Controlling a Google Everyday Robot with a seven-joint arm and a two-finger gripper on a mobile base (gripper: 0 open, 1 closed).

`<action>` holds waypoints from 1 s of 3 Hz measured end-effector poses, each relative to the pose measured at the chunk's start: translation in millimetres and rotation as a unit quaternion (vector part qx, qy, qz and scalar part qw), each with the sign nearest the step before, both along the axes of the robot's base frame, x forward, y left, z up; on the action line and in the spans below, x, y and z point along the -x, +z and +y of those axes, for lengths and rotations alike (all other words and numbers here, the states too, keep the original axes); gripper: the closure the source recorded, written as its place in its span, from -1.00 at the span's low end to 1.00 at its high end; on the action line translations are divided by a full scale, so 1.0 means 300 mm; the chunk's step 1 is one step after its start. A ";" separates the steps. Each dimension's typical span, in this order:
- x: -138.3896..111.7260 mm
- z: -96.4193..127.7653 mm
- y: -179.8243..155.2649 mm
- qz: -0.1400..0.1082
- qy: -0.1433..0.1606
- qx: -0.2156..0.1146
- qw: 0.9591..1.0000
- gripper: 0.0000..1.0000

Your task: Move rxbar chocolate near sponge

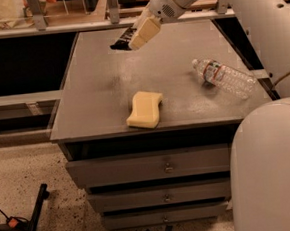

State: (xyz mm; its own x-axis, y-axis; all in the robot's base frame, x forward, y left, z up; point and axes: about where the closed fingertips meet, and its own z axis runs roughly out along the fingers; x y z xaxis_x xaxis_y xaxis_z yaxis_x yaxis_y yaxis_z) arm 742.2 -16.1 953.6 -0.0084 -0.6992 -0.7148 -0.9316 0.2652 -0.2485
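The rxbar chocolate [121, 40], a flat black wrapped bar, is held in my gripper [138, 38] above the far left part of the grey cabinet top [98, 98]. The cream fingers [143, 32] are shut on the bar, which sticks out to the left. The sponge [145, 109], a pale yellow foam block with wavy sides, lies near the front edge of the top, well below and in front of the gripper.
A clear plastic water bottle [224, 77] lies on its side at the right of the top. My white arm [258, 23] and base fill the right side. Drawers [154, 169] are below; a shelf rail runs behind the cabinet.
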 end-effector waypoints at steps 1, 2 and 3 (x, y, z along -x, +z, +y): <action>0.094 -0.033 0.003 0.000 0.031 0.008 0.999 1.00; 0.217 -0.050 -0.006 -0.005 0.093 0.014 0.996 1.00; 0.326 -0.062 -0.003 -0.016 0.166 0.001 0.986 1.00</action>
State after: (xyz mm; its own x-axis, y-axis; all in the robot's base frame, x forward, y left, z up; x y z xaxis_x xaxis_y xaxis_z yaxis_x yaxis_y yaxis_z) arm 644.3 -34.6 952.6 0.2438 -0.6616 -0.7091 -0.9586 -0.0536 -0.2796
